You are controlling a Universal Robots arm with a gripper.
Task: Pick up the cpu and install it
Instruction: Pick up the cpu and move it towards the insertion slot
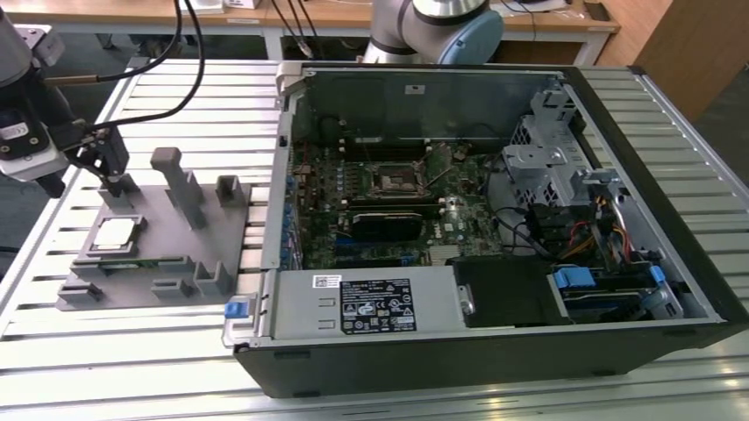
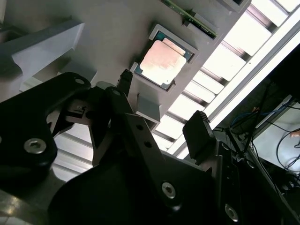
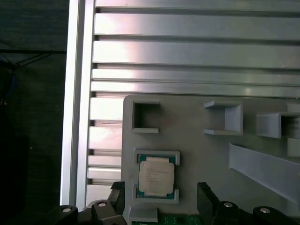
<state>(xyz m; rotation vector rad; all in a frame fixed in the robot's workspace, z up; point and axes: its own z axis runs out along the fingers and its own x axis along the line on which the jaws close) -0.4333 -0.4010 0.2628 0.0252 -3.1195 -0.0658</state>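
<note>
The cpu (image 1: 114, 232) is a small silvery square chip lying flat in a framed pocket of the grey plastic fixture (image 1: 164, 250), at the exterior view's left. My gripper (image 1: 108, 167) hangs above the fixture's far end, a little beyond the cpu and apart from it. The first wrist view has the cpu (image 3: 156, 176) between the two black fingertips (image 3: 205, 194) and a little higher in the picture. In the second wrist view the cpu (image 2: 163, 63) lies past the open gripper (image 2: 161, 108), with nothing between the fingers. The dark socket frame (image 1: 395, 180) sits on the motherboard inside the case.
The open black computer case (image 1: 655, 202) takes up the exterior view's middle and right, with its power supply (image 1: 363, 303) at the front. Upright posts (image 1: 178, 184) rise from the fixture close to my gripper. A green board strip (image 3: 173, 219) lies next to the cpu pocket. Black cables (image 1: 175, 61) trail from the arm.
</note>
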